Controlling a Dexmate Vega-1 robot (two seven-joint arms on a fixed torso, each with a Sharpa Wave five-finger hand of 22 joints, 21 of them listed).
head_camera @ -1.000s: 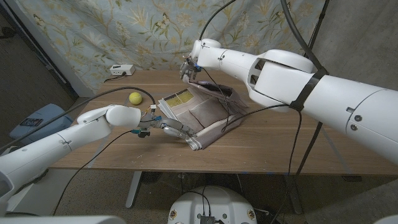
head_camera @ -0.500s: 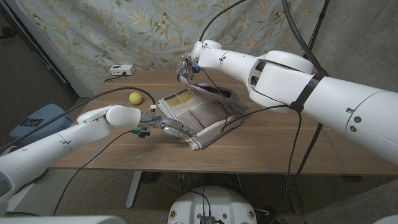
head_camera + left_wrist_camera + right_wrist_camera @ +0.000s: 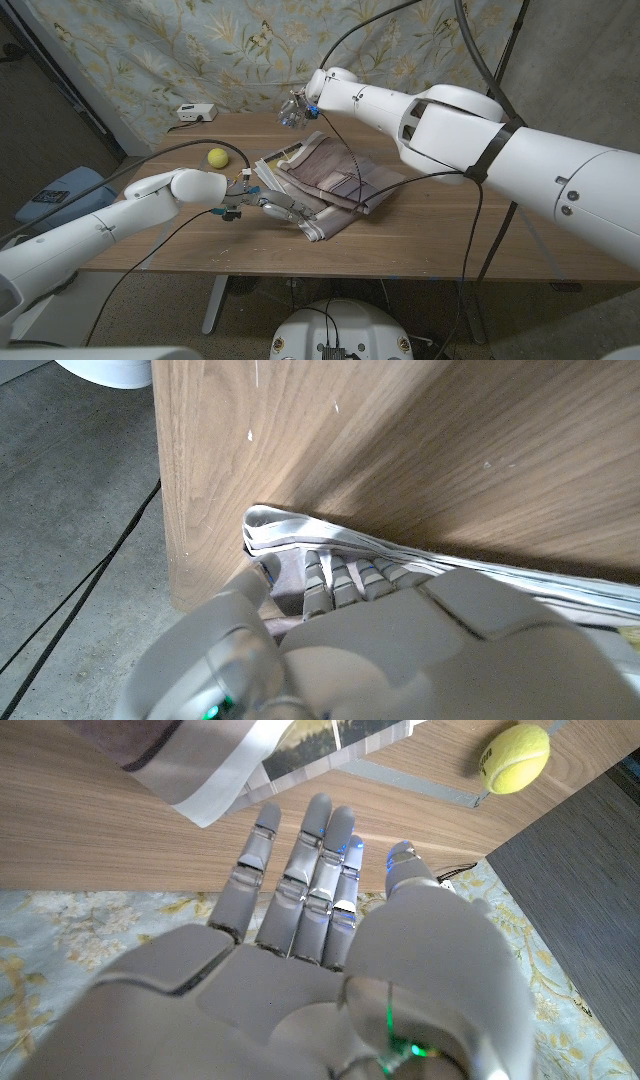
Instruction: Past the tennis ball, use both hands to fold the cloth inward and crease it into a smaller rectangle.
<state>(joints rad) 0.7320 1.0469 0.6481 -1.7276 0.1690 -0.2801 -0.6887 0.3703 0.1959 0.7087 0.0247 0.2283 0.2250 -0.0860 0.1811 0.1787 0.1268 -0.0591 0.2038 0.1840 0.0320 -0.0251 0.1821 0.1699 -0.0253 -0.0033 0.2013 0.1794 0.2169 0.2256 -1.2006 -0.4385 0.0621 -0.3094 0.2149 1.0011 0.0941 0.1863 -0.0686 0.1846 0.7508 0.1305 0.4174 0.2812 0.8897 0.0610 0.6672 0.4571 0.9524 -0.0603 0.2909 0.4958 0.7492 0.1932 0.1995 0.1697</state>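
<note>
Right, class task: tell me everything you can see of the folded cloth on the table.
The cloth is a soft fabric, brownish-mauve with pale edges and a yellow-green printed patch near the tennis ball. It lies folded in layers on the wooden table, its stacked hems showing at the near corner. The left robot hand presses on that near part; the right robot hand hovers beyond its far edge.

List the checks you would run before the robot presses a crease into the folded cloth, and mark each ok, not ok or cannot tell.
1. Cloth folded over on itself: ok, the far flap now lies across the middle.
2. Left hand on the near cloth edge: ok, fingers rest on it.
3. Right hand free: ok, above the table, holding nothing.
4. Tennis ball apart from the cloth: ok.
5. Edges lined up into a neat rectangle: not ok, layers sit skewed.
6. Cloth fully on the table: ok.
</note>
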